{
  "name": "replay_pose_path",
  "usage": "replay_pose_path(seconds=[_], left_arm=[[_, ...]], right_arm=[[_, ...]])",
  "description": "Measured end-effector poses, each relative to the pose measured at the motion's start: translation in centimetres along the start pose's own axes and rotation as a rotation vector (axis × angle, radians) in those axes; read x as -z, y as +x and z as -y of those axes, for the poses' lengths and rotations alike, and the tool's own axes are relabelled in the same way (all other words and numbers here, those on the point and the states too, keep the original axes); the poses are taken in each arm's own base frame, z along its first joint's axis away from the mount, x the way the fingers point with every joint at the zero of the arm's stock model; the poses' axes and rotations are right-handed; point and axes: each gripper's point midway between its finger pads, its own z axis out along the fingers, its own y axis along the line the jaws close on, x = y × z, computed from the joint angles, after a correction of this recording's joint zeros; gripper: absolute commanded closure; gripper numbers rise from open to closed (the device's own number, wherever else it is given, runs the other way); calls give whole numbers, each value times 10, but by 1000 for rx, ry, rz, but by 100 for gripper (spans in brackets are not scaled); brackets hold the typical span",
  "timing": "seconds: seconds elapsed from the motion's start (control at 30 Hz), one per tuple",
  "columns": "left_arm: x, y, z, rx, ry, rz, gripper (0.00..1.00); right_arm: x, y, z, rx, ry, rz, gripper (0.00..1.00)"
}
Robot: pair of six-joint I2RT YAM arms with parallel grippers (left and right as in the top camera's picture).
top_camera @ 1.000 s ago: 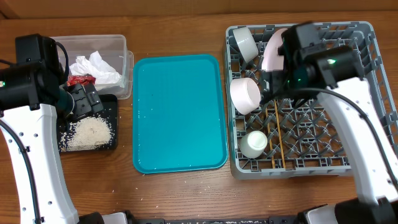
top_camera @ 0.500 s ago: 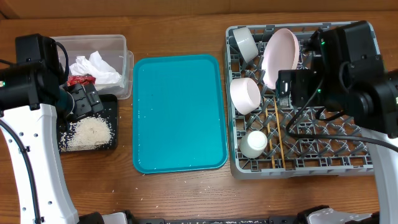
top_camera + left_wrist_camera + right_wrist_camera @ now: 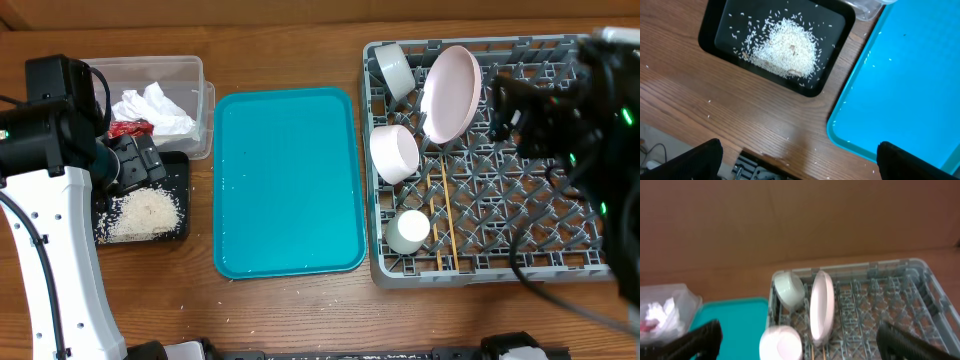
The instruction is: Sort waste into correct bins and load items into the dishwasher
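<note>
The grey dishwasher rack [image 3: 500,270] holds a pink plate [image 3: 450,95] on edge, two white bowls [image 3: 395,68] [image 3: 393,153], a small cup [image 3: 408,230] and two chopsticks [image 3: 447,215]. My right gripper [image 3: 510,115] hovers open and empty over the rack's right side, apart from the plate [image 3: 821,305]. The clear tub [image 3: 190,75] contains a white napkin [image 3: 155,108] and a red wrapper [image 3: 128,128]. Rice crumbs [image 3: 785,47] lie heaped in the black tray [image 3: 707,37]. My left gripper [image 3: 140,160] is above that tray, open and empty.
A bare teal serving tray [image 3: 288,180] lies between the bins and the rack. A few stray rice grains dot the wooden table [image 3: 740,115] near its front edge. A brown cardboard wall [image 3: 790,220] stands behind the rack.
My right arm has drawn back to the right, away from the pink plate, which now stands uncovered in the rack. The left arm has not moved.
</note>
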Motion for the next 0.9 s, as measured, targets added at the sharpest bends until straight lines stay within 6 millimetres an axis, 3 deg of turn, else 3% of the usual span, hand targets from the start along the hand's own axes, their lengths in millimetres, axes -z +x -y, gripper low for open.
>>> replay_pose_path(seconds=[0.1,0.43,0.9], left_arm=[[0,0,0,0,-2,-1,0],[0,0,-1,1,-3,0,0],[0,0,-1,1,-3,-1,0]], right_arm=[[3,10,8,-11,-11,108,0],[-18,119,40,-28,-34,236,0],[-45,223,59,-17,-59,346,0]])
